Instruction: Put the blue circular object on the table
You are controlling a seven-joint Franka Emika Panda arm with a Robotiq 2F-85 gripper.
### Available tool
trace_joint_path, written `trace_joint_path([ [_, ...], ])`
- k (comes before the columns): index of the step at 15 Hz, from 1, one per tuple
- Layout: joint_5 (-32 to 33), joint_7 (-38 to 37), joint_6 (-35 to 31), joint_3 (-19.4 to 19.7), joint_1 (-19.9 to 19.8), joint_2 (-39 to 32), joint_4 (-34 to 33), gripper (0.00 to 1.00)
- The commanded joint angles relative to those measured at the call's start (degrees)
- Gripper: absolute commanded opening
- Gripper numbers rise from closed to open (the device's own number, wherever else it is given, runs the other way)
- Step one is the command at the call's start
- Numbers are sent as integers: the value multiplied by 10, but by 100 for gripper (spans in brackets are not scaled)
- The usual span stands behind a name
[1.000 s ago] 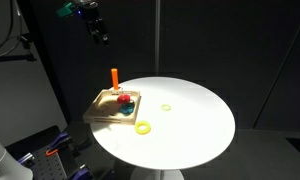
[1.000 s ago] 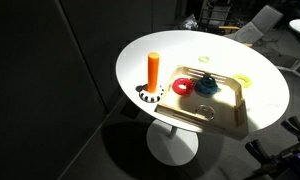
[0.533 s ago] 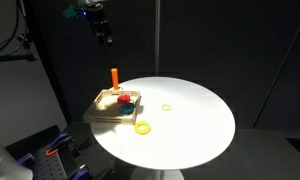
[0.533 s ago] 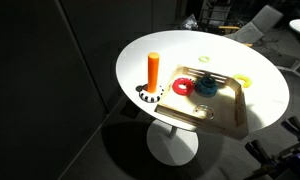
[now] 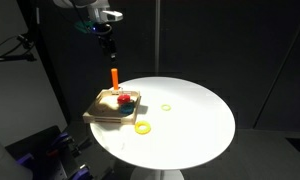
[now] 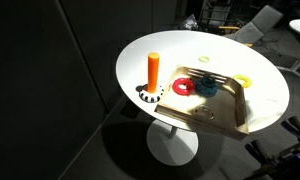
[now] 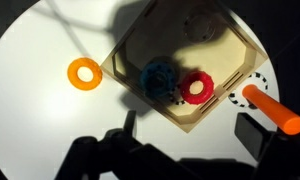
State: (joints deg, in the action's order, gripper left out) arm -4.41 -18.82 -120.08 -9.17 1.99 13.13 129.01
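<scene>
Wooden tray (image 7: 215, 45) straight below the hand (image 5: 108, 42), swung nearer than a second ago. Open or closed: open. Blue circular object (image 7: 158, 78) down in that tray, just beside red piece (image 7: 197, 88), not yet on tabletop (image 5: 190, 120). Seemingly lined up for descent.

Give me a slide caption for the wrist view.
Looking down: blue ring and red piece on the wooden tray, yellow ring on the white table.
</scene>
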Motion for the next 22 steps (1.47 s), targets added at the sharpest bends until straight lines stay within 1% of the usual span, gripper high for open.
trace_joint_path([
  [1,-18,-8,-6,8,10,-23,0,100],
  [2,-7,-1,0,8,10,-16,0,100],
  [9,-7,-1,0,8,11,-23,0,100],
  [11,11,-26,-6,9,2,-44,-2,100],
  [15,20,-52,-16,21,0,-95,-10,100],
  [19,15,-55,-48,30,8,-161,-18,100],
  [22,26,-67,-72,33,19,-210,-28,100],
])
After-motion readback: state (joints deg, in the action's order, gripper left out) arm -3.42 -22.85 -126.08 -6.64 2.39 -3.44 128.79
